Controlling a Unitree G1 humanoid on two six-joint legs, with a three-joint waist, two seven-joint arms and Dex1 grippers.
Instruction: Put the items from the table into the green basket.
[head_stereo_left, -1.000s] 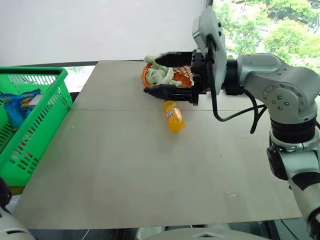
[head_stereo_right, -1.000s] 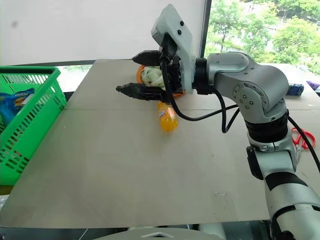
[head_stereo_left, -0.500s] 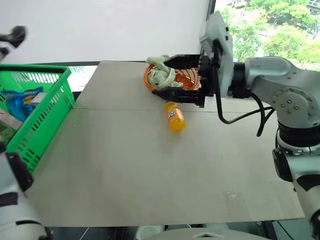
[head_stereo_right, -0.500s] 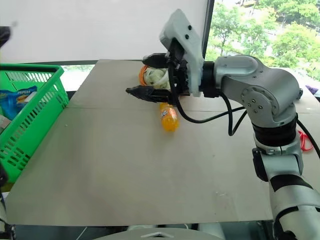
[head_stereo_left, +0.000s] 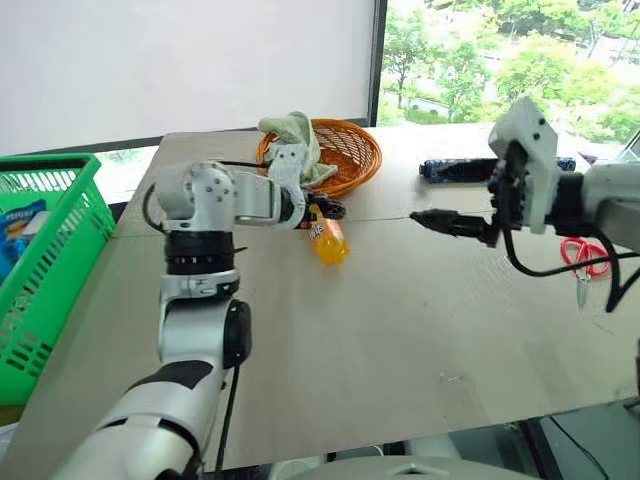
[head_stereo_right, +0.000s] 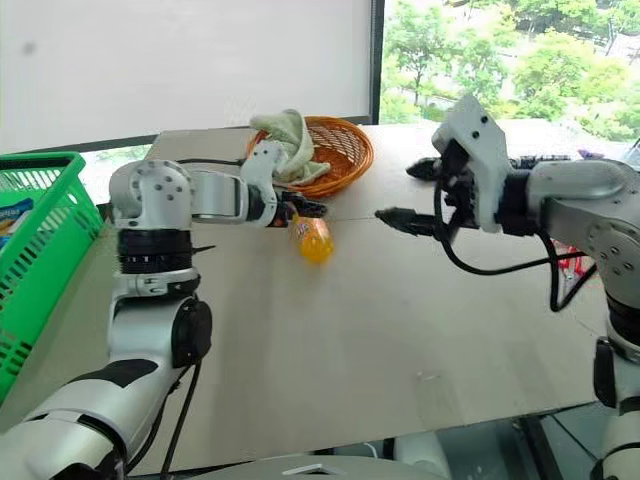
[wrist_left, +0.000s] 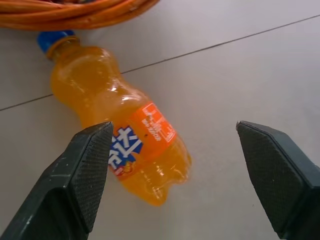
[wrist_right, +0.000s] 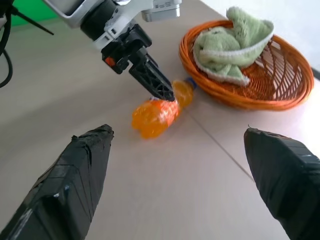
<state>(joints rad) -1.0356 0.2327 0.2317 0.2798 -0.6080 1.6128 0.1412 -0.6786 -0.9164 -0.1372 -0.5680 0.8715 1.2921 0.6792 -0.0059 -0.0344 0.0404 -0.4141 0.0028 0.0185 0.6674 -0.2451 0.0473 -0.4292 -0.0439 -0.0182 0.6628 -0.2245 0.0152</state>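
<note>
The bright green plastic lattice basket (head_stereo_left: 45, 265) stands at the left edge of the grey-beige tabletop (head_stereo_left: 400, 330), a blue packet inside. The left hand (wrist_left: 175, 165), absent a second ago, now reaches in with fingers spread, released, straddling the small orange-drink bottle with blue cap (head_stereo_left: 327, 240), which lies just beside the round orange wicker bowl (head_stereo_left: 345, 155) holding a green cloth (head_stereo_left: 290, 130). The right hand (head_stereo_right: 405, 195), earlier over the bowl, has drawn away rightward, fingers wide and empty. Red-handled scissors (head_stereo_left: 583, 258) lie at the far right.
</note>
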